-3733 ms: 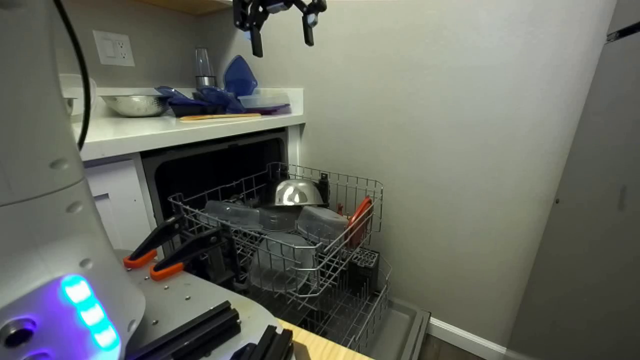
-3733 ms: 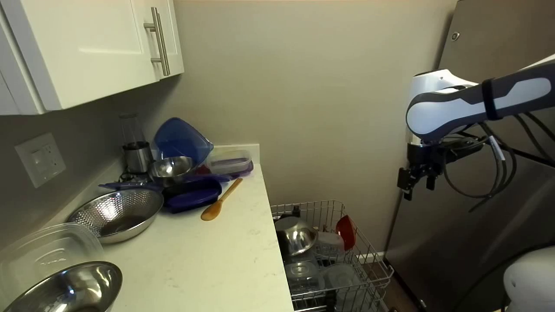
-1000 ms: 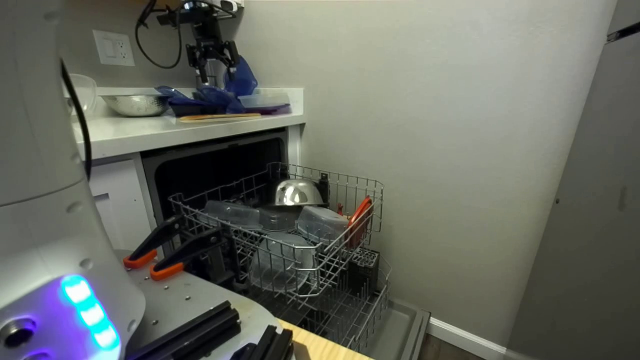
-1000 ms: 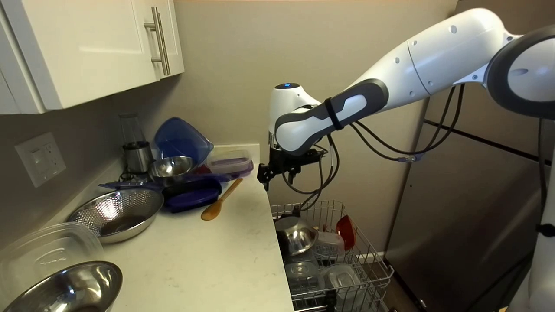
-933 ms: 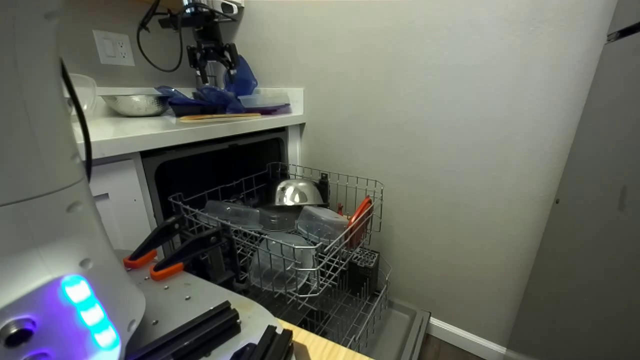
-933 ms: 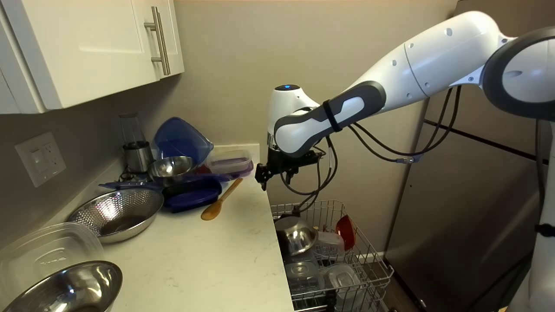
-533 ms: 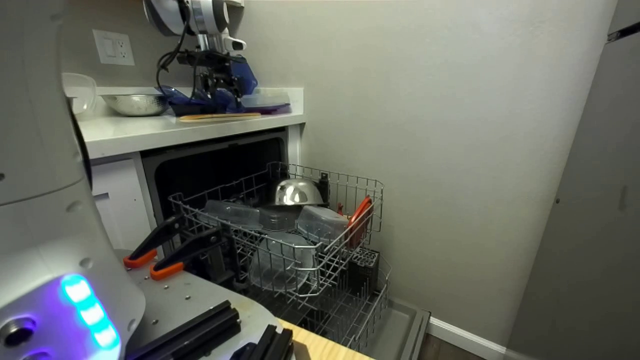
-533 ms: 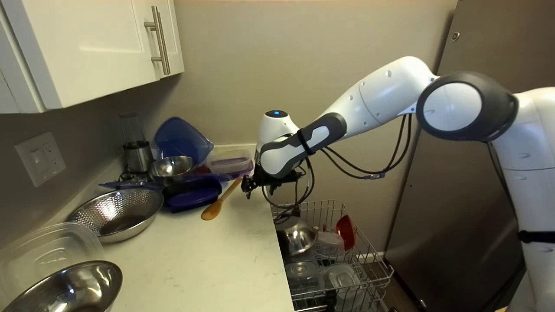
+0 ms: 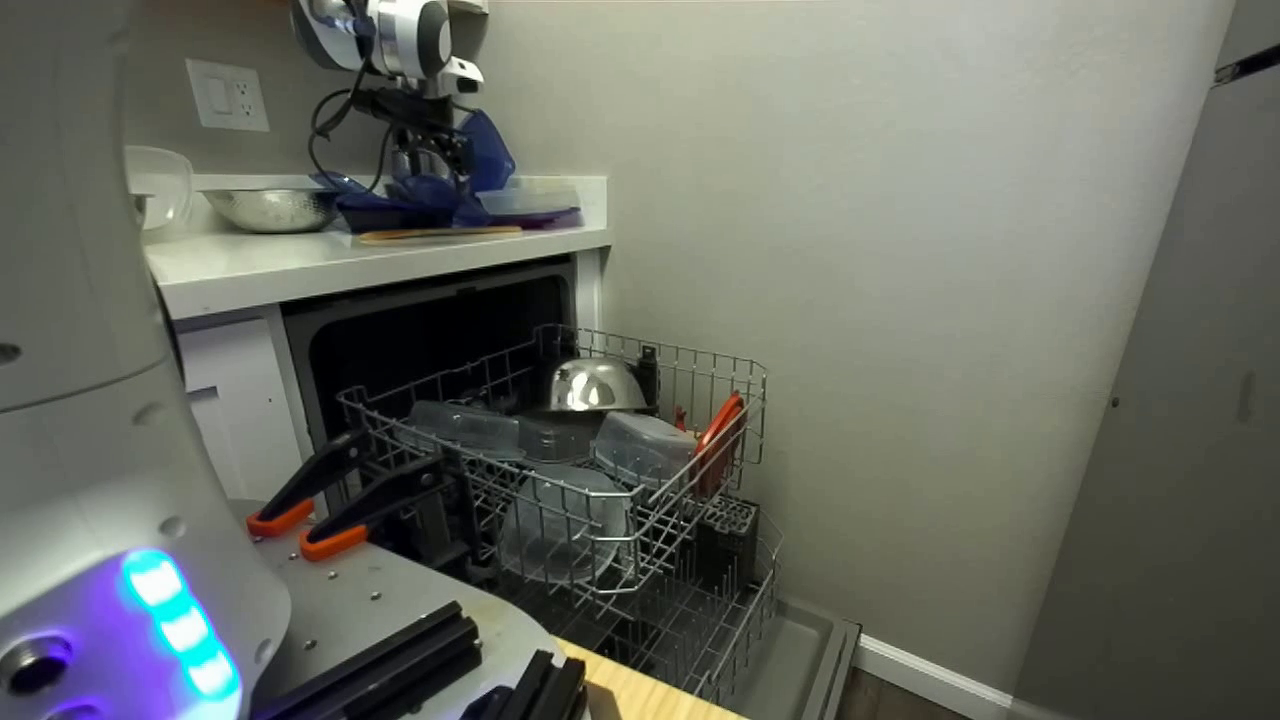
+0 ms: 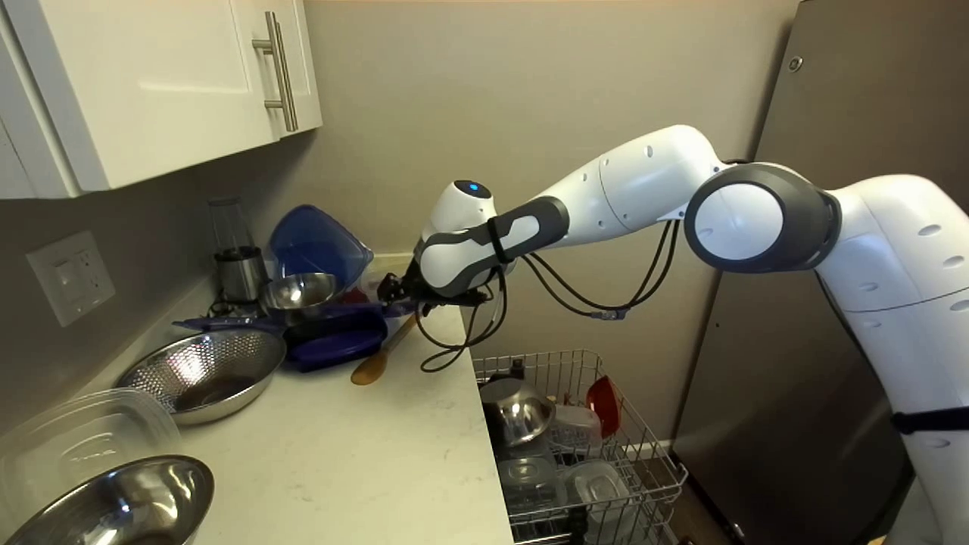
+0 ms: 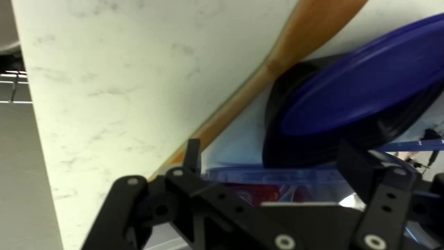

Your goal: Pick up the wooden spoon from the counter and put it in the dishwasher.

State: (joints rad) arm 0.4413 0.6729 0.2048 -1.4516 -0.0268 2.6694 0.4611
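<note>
Wooden spoon (image 11: 256, 86), slender-handled, lies slantwise on the counter (image 11: 121, 52) in the wrist view. The gripper (image 11: 269, 149) stands with fingers wide apart and holds nothing; the handle passes behind one finger, and whether they touch cannot be told. A broad band of pale, grey-veined surface runs from the spoon to the counter's straight edge, while farther in on the counter a smooth blue oval piece (image 11: 360, 86) crowds close beside the spoon.

In an exterior view, the dishwasher (image 9: 430, 335) stands below the counter, door (image 9: 800, 642) lowered, its grey wire rack (image 9: 636, 540) drawn out past the counter's thick front edge. The rack carries a domed, shiny steel bowl (image 9: 597, 385), clear plastic tubs (image 9: 645, 448) and a curved red piece (image 9: 720, 440).

In an exterior view, the arm (image 10: 734, 219) crosses above the counter's front edge, the gripper near the spoon's handle end. Toward the counter's back sit a perforated steel colander (image 10: 197, 367) and a tilted, translucent blue plastic piece (image 10: 318, 242).
</note>
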